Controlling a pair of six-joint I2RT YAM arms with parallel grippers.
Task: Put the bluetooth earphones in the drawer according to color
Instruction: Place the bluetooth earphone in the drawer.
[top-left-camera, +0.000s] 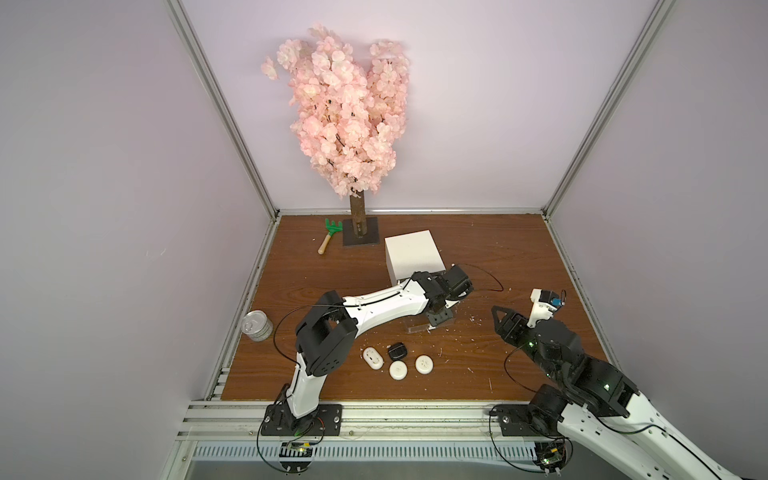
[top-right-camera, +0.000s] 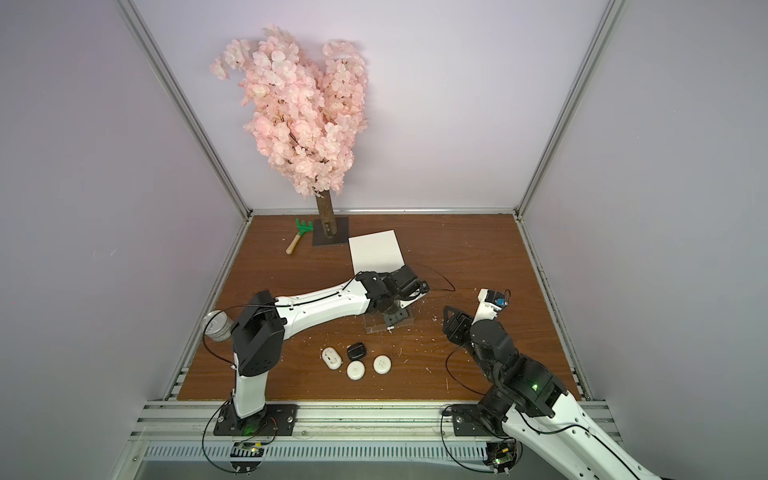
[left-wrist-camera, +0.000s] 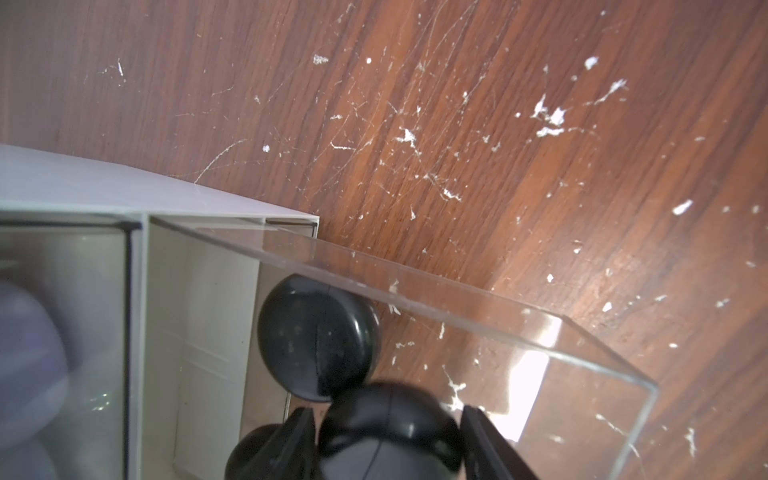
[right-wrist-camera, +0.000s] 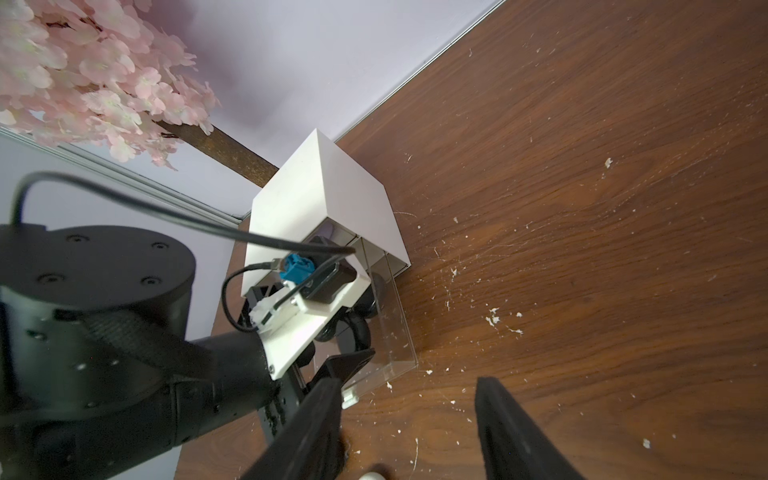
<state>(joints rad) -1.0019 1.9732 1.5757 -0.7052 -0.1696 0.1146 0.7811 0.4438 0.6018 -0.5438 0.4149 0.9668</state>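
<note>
The white drawer cabinet (top-left-camera: 411, 253) (top-right-camera: 376, 249) (right-wrist-camera: 328, 195) has one clear drawer (left-wrist-camera: 582, 353) (right-wrist-camera: 399, 345) pulled out toward me. My left gripper (top-left-camera: 436, 322) (left-wrist-camera: 387, 409) hangs over that drawer, open, with a black earphone case (left-wrist-camera: 390, 432) between its jaws and a sliver of gap on one side. Two more black cases (left-wrist-camera: 318, 336) (left-wrist-camera: 253, 453) lie in the drawer. On the table in front lie a white oval case (top-left-camera: 372, 358), a black case (top-left-camera: 397, 351) and two white round cases (top-left-camera: 398, 370) (top-left-camera: 424, 364). My right gripper (top-left-camera: 500, 320) (right-wrist-camera: 406, 382) is open and empty, right of the drawer.
A silver tin can (top-left-camera: 257, 326) stands at the table's left edge. A pink blossom tree (top-left-camera: 345, 112) on a dark base and a green toy rake (top-left-camera: 330, 232) are at the back. White flecks litter the wood. Walls close in on three sides.
</note>
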